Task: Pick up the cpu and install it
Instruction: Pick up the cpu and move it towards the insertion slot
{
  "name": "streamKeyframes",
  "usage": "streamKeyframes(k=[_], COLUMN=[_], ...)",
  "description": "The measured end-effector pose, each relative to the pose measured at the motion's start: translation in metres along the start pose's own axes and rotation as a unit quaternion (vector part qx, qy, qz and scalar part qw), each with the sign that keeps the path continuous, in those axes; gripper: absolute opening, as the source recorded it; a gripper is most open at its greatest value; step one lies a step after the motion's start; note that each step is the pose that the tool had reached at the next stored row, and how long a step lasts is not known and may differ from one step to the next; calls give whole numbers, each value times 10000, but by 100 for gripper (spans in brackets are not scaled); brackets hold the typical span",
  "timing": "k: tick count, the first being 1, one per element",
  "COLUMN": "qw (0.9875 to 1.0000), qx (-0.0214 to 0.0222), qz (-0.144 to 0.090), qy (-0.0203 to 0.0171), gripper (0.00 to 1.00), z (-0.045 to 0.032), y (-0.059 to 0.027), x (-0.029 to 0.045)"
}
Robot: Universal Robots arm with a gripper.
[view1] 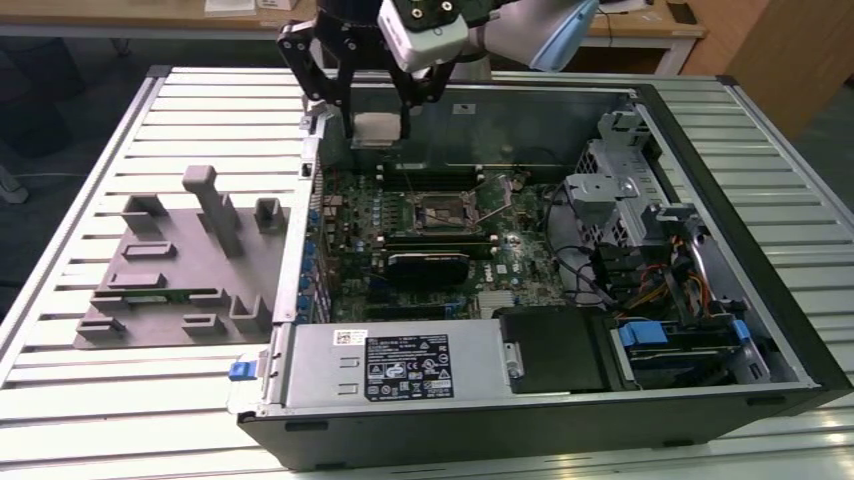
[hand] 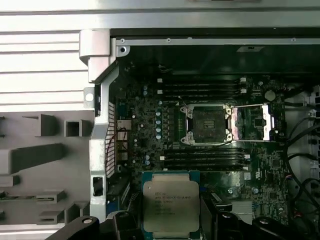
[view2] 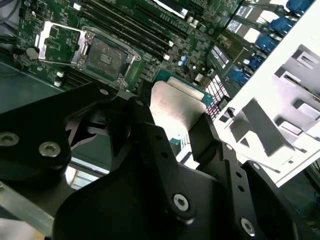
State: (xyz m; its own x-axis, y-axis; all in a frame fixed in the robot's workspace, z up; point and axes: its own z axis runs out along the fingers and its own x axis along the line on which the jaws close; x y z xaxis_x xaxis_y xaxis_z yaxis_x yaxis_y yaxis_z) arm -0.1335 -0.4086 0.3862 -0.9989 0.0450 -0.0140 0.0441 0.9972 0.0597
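**The cpu** (hand: 171,205), metal top up, is clamped between the two black jaws of your gripper (view1: 375,124), one jaw on each opposite edge. You hold it in the air above the motherboard (hand: 150,125) of the open computer case (view1: 561,425). Ahead of the jaw tips and well apart from the chip lies the socket (hand: 207,123), with its metal load plate (hand: 255,122) swung open beside it. Memory slots (hand: 202,160) run between jaws and socket. Outside the case, a grey fixture tray (view1: 160,290) rests on the slatted table (view1: 80,400).
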Motion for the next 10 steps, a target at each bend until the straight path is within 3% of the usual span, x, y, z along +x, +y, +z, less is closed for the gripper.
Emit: streamKeyframes(k=[10], qw=[10000], qx=[0], qz=[0], qy=[1], gripper=[54], z=[156], y=[-2], x=[-141])
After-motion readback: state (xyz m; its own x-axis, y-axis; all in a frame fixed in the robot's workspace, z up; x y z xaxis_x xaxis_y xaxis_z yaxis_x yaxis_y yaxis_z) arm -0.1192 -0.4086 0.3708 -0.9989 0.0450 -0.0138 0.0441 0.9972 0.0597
